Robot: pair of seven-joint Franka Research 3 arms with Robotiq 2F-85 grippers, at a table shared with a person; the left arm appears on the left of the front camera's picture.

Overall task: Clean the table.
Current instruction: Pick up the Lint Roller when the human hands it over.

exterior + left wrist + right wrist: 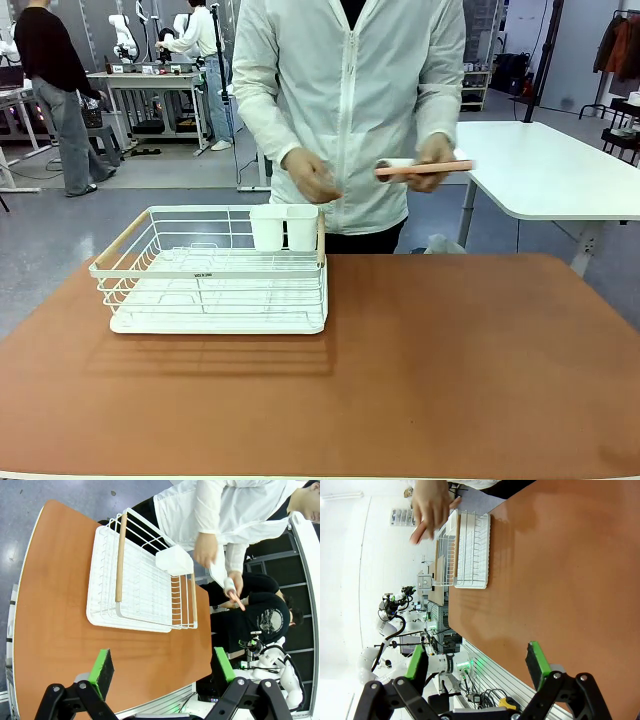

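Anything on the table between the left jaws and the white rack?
Nothing. In the left wrist view, bare table runs from the open jaws of the left gripper to the wire rack.

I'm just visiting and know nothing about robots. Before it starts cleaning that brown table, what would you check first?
1. Robot's left hand open and empty: ok.
2. Robot's right hand open and empty: ok.
3. Cleaning tool within the robot's reach: not ok; the person's hand holds a pink item beyond the far edge.
4. White wire rack sitting flat on the table: ok.
5. Dirty spot to wipe located: cannot tell.
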